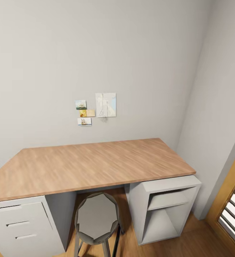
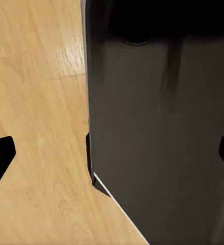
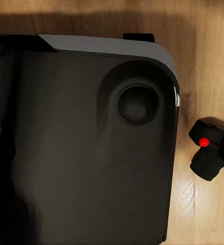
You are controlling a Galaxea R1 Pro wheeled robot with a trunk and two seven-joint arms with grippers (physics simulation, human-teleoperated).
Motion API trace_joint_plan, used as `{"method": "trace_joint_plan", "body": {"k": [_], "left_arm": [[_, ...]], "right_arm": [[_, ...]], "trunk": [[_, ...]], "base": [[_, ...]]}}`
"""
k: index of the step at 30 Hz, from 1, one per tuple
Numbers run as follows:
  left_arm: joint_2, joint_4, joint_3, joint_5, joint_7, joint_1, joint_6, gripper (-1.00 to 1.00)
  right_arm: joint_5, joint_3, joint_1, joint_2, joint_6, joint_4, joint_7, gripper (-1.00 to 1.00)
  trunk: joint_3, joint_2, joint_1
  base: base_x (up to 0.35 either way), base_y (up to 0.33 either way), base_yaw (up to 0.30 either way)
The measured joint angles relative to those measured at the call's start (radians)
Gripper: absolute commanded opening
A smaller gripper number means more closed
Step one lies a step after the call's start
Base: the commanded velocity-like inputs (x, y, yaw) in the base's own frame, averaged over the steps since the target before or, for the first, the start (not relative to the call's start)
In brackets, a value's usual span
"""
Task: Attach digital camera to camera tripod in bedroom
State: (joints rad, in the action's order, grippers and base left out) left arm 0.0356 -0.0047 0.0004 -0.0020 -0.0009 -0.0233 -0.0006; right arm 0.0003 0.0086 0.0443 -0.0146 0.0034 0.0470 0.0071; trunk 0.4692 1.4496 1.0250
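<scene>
The head view faces a wooden desk [image 1: 92, 166] against a grey wall [image 1: 96, 46], a round stool [image 1: 97, 218] tucked under its front edge. In the right wrist view, the camera [image 3: 208, 150] lies on the plank floor [image 3: 204, 66], beside the robot's dark base [image 3: 81, 153]. The left gripper [image 2: 114, 155] is spread; the right gripper's state cannot be told.

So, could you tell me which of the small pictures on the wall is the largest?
The pale sketch sheet, rightmost of the four; the three little photos stacked beside it are far smaller and more colourful.
</scene>
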Motion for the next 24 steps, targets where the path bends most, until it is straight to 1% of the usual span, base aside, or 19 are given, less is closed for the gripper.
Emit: {"method": "trace_joint_plan", "body": {"k": [24], "left_arm": [[0.002,-0.003,-0.001,0.0,0.002,0.006,-0.003,1.0]], "right_arm": [[-0.001,-0.005,0.003,0.003,-0.011,-0.005,-0.007,1.0]], "trunk": [[0.0,0.0,0.0]], "base": [[0.0,0.0,0.0]]}}
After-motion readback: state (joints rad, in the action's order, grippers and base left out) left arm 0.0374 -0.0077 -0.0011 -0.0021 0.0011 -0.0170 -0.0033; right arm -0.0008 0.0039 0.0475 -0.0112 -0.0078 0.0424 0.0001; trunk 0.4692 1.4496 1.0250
